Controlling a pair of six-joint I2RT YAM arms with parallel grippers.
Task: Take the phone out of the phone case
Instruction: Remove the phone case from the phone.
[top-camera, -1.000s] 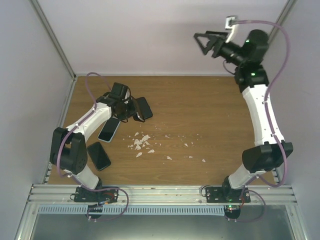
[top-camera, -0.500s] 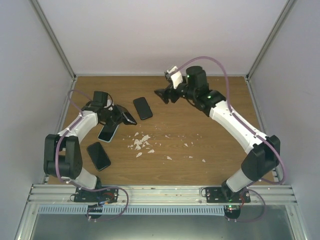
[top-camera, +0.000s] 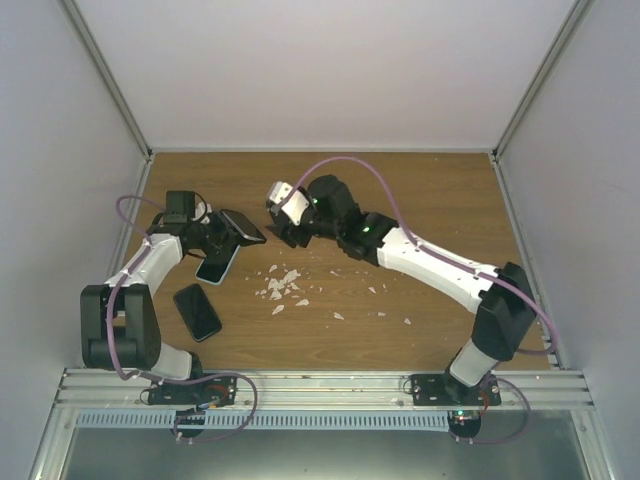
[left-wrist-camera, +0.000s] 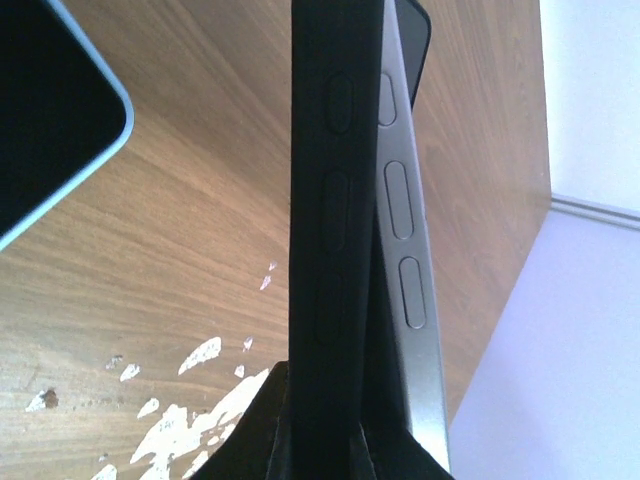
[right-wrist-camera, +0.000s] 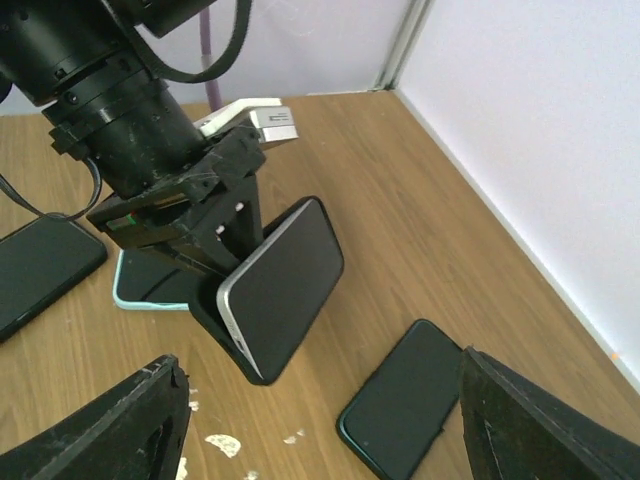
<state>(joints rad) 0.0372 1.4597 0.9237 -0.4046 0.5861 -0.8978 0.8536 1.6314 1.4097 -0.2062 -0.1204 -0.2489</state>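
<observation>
My left gripper (top-camera: 226, 229) is shut on a black phone case (left-wrist-camera: 322, 200) and holds it tilted above the table at the left. A silver-edged phone (left-wrist-camera: 405, 250) sits in the case, and its side stands apart from the case wall in the left wrist view. The right wrist view shows the same phone (right-wrist-camera: 285, 285) screen-up, with the case (right-wrist-camera: 205, 310) behind it. My right gripper (top-camera: 281, 222) is open and empty just right of the held phone. Its fingers (right-wrist-camera: 130, 425) spread wide in front of the phone, not touching it.
A phone in a light blue case (top-camera: 216, 265) and a black phone (top-camera: 198, 311) lie at the left. Another dark phone (right-wrist-camera: 405, 410) lies flat under my right gripper. White flakes (top-camera: 282, 286) are scattered mid-table. Walls enclose the table.
My right arm swung down from high at the back to just beside the held phone. My left gripper drew back to the left with the cased phone raised and tilted.
</observation>
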